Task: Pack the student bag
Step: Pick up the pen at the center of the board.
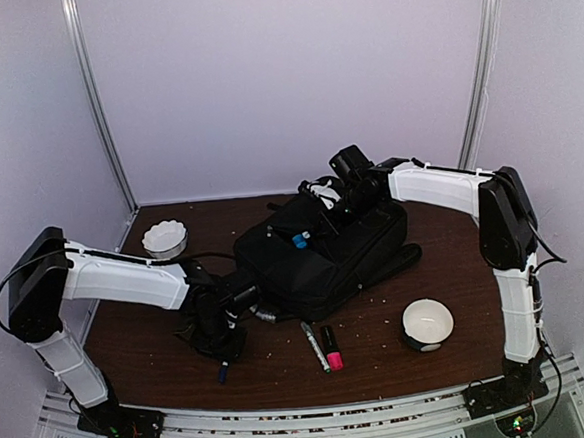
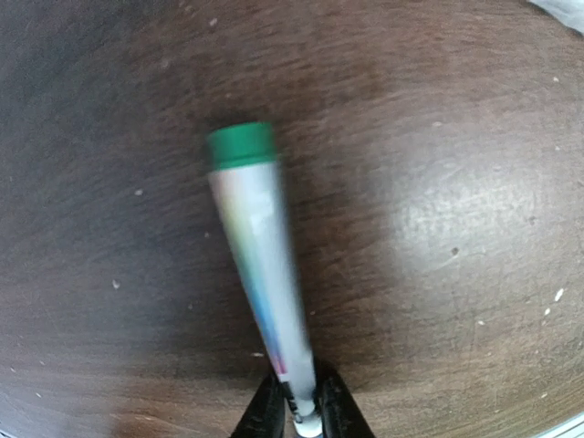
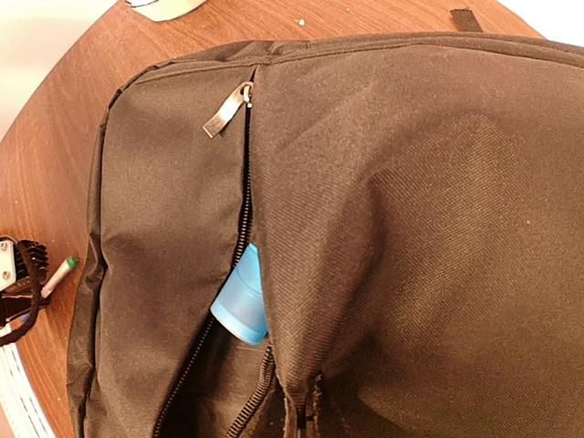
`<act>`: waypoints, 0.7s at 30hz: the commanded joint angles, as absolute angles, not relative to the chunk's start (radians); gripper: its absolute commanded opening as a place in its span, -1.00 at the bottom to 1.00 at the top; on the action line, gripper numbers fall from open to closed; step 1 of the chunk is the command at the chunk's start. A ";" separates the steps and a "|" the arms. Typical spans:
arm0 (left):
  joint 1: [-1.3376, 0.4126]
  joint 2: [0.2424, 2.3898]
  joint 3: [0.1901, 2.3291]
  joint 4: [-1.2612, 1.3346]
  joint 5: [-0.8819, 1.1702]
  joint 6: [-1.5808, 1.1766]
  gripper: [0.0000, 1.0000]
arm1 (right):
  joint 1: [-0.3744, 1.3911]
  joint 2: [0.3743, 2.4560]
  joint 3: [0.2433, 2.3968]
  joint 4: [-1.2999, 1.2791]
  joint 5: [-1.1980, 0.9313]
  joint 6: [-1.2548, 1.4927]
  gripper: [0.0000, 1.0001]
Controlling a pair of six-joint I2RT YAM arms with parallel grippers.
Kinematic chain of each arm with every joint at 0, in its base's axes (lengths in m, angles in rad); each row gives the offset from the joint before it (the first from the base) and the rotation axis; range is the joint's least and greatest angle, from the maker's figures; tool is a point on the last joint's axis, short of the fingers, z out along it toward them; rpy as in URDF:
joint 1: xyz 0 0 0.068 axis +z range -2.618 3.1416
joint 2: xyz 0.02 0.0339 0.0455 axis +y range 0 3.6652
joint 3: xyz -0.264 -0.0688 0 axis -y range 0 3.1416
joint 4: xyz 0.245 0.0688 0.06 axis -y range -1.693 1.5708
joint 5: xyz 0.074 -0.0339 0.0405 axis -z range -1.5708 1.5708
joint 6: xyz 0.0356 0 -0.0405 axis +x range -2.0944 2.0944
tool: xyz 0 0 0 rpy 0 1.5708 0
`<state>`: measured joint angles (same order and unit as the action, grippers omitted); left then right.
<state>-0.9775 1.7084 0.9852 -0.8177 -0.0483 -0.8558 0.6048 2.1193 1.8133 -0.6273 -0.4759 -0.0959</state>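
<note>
The student bag (image 1: 319,252), a large black backpack, lies in the middle of the brown table. Its zip (image 3: 245,219) gapes open and a light blue cap (image 3: 242,306) pokes out of the slit. My right gripper (image 1: 347,188) hangs over the bag's far end. Its fingers are hidden in the right wrist view, where the bag's fabric (image 3: 383,228) rises in a pinched fold at the bottom edge. My left gripper (image 2: 298,392) is down at the table left of the bag, shut on the tail of a white marker (image 2: 257,246) with a green cap (image 2: 241,146).
A white fluted bowl (image 1: 164,238) stands at the back left and a white round bowl (image 1: 427,322) at the front right. A pink marker (image 1: 332,347) and a black-and-white pen (image 1: 311,334) lie before the bag. Crumbs dot the table (image 1: 382,358).
</note>
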 commanded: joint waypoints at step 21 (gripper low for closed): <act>-0.934 1.535 1.316 -0.961 -0.043 -0.709 -1.00 | 0.633 2.151 1.811 -0.644 -0.573 -0.071 -1.00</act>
<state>-0.9718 1.5631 1.2205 -0.9688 -0.0509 -0.7773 0.6048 2.1193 1.8133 -0.6270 -0.4786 -0.0853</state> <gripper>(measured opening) 0.082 0.013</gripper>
